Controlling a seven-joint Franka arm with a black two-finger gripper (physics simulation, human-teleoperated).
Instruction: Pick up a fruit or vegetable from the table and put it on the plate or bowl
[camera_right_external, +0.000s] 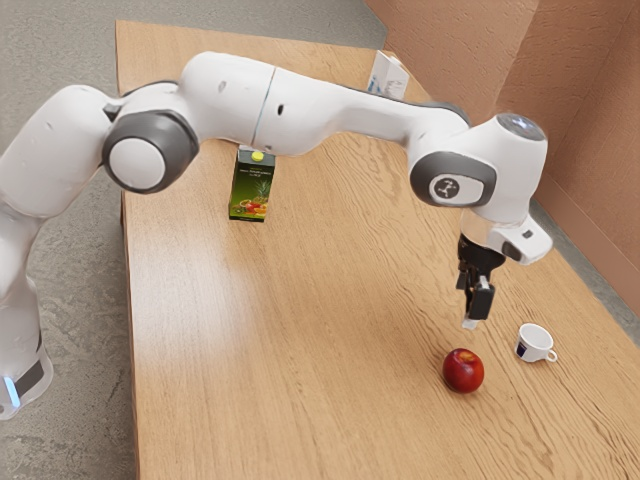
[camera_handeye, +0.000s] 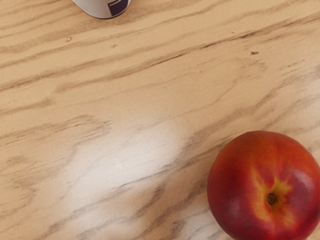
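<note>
Obs.: nectarine (camera_right_external: 463, 370) sits on the wooden table (camera_right_external: 300, 350), near the white cup (camera_right_external: 535, 343), on the cup's exterior-view-left side and a little closer to the camera. The two do not touch.

Gripper (camera_right_external: 472, 318) hangs in the air above and to the exterior view's left of the cup, roughly over the gap between cup and fruit, clear of both. Jaw state: cannot tell (seen side-on, one dark profile only). Nothing is held.

Wrist view: nectarine (camera_handeye: 265, 187) has its stem pit facing up, with a yellow flare around it. The cup (camera_handeye: 102, 6) lies well apart from it across bare wood.

Green juice carton (camera_right_external: 252, 185) stands far from the cup, under the arm's forearm. Not relevant.

Handling estimate:
- light, roundish, smooth skin, so likely to slip or roll if pushed from one side only
- firm but bruisable flesh, so moderate squeeze only
- best hold is probably across the widest girth, straddling the stem pit from above and centred, so it cannot squirt out

Next move, by judgement: shift over the fruit, away from the cup, then descend.
</note>
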